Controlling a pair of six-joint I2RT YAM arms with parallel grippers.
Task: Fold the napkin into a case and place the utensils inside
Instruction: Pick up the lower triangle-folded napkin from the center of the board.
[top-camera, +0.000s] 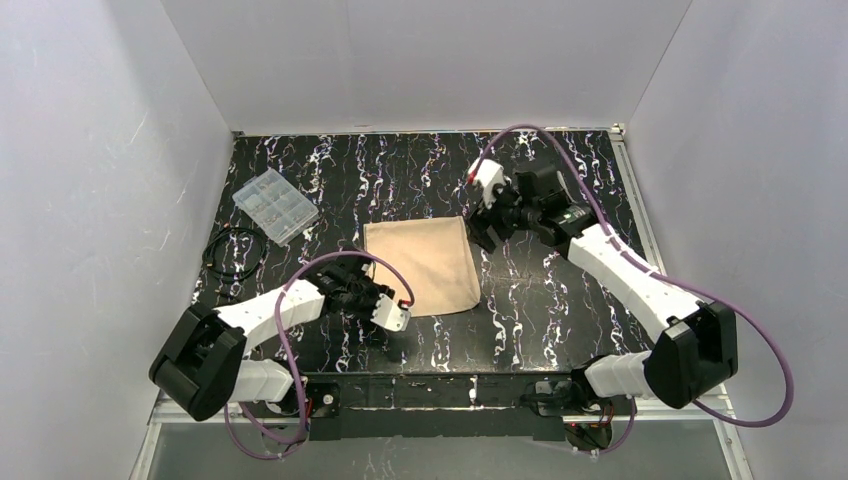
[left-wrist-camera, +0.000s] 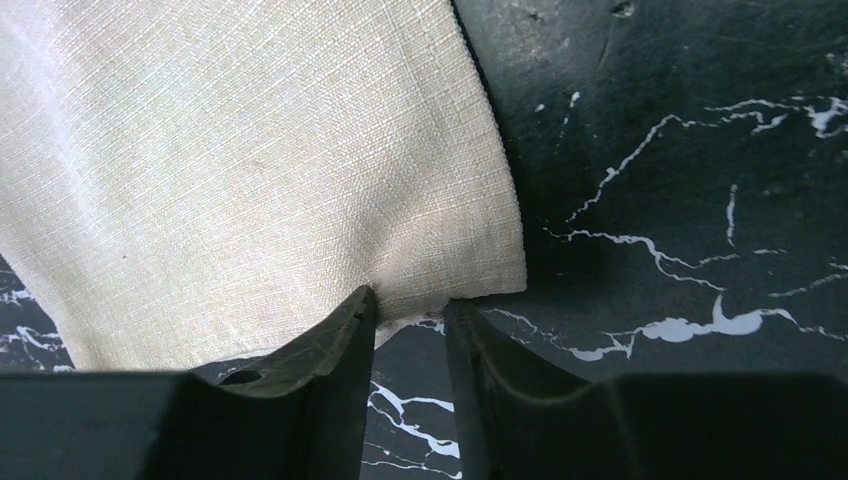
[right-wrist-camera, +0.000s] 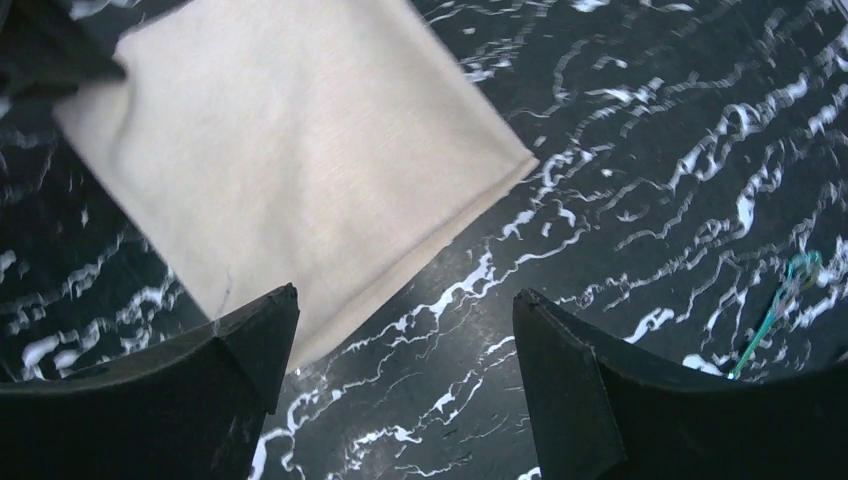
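Lining up the pinch for the next fold, I reckon: napkin (top-camera: 420, 265) lies flat in the middle of the table (top-camera: 560, 300). The left gripper (left-wrist-camera: 410, 315) is at its near-left corner, jaws nearly together but with a slit open and the hem sitting in that slit, not clamped. The right gripper (right-wrist-camera: 405, 310) is spread wide and empty, by the far-right corner. To do it well: get one finger under the hem, close on every layer, lift low, and have the right one take its corner so the cloth doesn't skew. Layer count unreadable. The utensils show only in part. Thin teal thing (right-wrist-camera: 790, 290) at the right wrist view's edge: one of them.
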